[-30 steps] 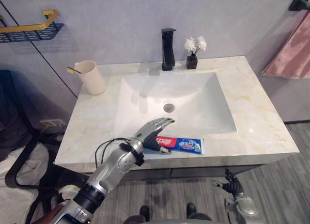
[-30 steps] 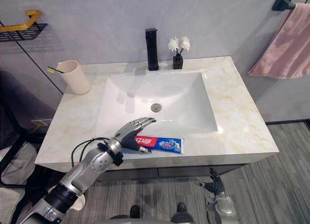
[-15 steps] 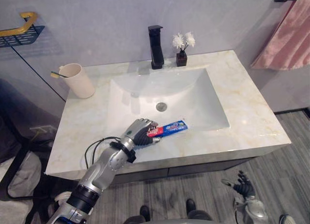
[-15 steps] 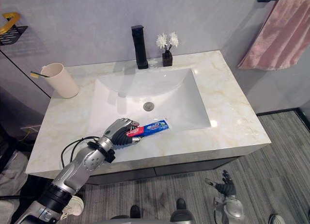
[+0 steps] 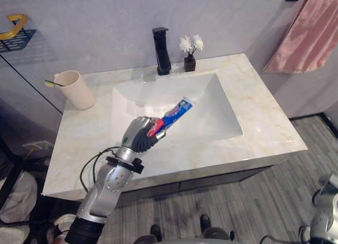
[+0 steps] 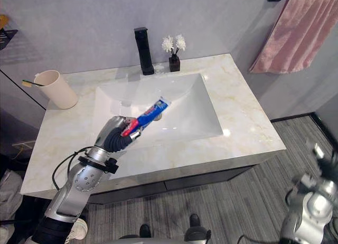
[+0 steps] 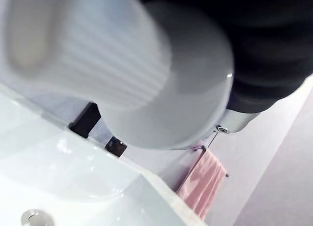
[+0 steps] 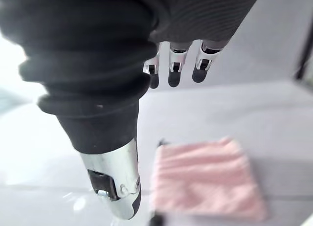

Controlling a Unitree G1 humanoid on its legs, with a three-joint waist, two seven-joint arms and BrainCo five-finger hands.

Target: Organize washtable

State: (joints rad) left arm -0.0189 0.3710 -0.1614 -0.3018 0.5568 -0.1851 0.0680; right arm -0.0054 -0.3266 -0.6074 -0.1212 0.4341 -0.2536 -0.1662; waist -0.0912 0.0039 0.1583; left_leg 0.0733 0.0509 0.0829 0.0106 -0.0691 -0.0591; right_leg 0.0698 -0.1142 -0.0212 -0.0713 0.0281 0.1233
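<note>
Over the sink (image 5: 211, 114), I am holding the toothpaste tube (image 5: 177, 111) clamped in my left hand (image 5: 138, 136), its likely home, the cup (image 5: 78, 91), not yet reached.

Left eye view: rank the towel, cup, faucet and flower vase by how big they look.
1. Towel, largest, though cut off by the frame.
2. Cup.
3. Faucet.
4. Flower vase, only slightly smaller than the faucet.

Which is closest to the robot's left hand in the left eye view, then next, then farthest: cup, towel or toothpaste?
1. Toothpaste: gripped in the left hand, over the sink.
2. Cup: back left of the counter.
3. Towel: on the wall, far right.
</note>
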